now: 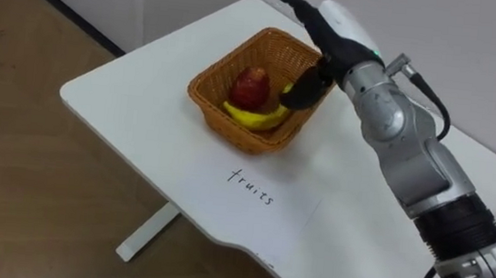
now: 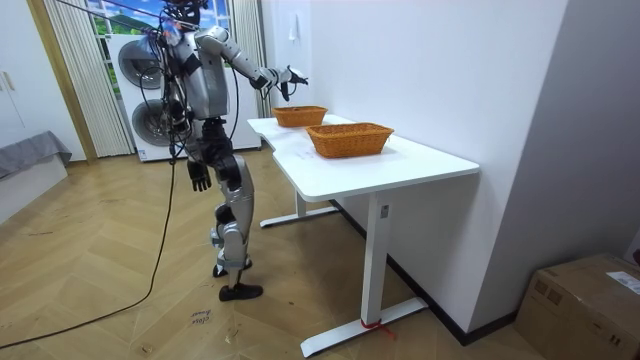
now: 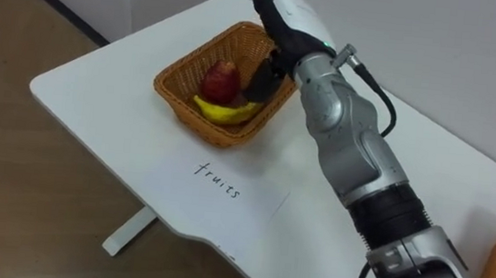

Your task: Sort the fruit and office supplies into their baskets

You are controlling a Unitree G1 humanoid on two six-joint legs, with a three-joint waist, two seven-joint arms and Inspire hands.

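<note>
Our right hand (image 1: 335,42) hangs over the far rim of the basket (image 1: 206,98), fingers (image 1: 299,5) straight and empty. The basket is open from above, but an apple (image 1: 250,87) and a banana (image 1: 252,117) fill its floor. We see the table (image 1: 116,90) bare to its left, a flat paper (image 1: 256,195) in front and the wall (image 1: 476,42) close behind.

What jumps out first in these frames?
The open right hand hovers over a wicker basket holding a red apple and a banana, near the white table's left end. A second basket sits further along the table; the left hand hangs by the robot's side.
</note>
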